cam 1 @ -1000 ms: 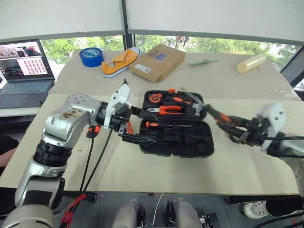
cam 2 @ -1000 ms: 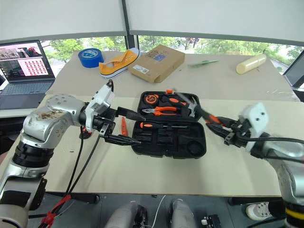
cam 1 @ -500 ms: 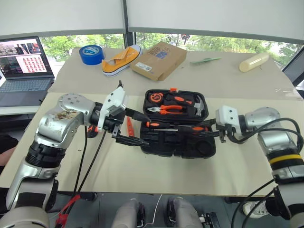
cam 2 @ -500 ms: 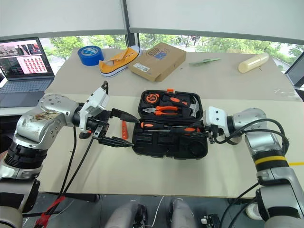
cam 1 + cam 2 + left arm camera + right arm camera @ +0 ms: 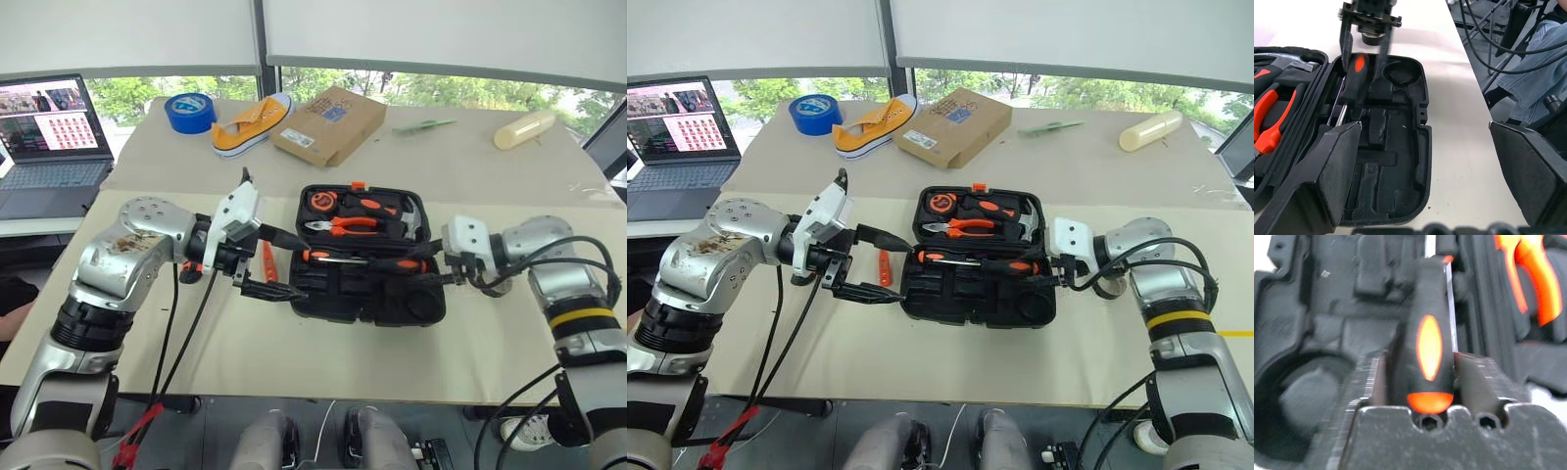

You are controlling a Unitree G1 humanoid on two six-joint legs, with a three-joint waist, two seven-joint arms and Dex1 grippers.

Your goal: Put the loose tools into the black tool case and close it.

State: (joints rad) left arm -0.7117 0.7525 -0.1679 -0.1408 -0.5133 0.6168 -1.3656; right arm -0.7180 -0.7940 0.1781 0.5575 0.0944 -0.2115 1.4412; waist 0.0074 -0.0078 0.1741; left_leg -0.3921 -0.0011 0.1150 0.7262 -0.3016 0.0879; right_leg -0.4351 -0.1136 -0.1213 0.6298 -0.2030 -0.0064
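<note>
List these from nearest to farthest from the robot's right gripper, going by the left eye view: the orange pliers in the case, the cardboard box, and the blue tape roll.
Measured from the right gripper:
1. Orange pliers, in the back half of the open case, to the gripper's left.
2. Cardboard box, farther back on the table, behind the case.
3. Blue tape roll, at the far left back corner.

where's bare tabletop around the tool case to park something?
Free: the strip of table between the black tool case and the near edge, and the patch between the case's far side and the cardboard box. Crowded: left of the case, with the left gripper and an orange tool; right of it, with the right gripper at the screwdriver.
</note>
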